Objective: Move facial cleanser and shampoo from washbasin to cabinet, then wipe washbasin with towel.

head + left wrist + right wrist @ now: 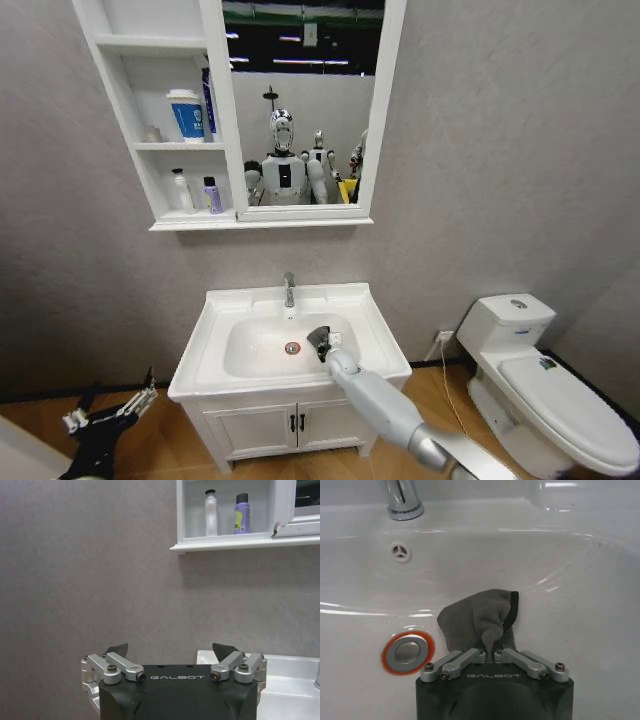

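My right gripper point(491, 653) is shut on the dark grey towel point(479, 617), holding it against the bowl of the white washbasin point(580, 580) beside the red-ringed drain point(408, 652). In the head view the right gripper point(319, 342) sits inside the washbasin point(290, 300), right of the drain. A white bottle point(211, 512) and a purple bottle point(242, 514) stand on the lowest shelf of the cabinet point(190, 220); I cannot tell which is the facial cleanser and which the shampoo. My left gripper point(108, 410) hangs open and empty, low and left of the basin.
The chrome tap point(289, 288) rises at the basin's back edge. A blue-and-white tub point(187, 115) sits on the middle shelf. The vanity doors point(295, 425) are below the basin, and a white toilet point(555, 395) stands to the right. A grey wall is behind.
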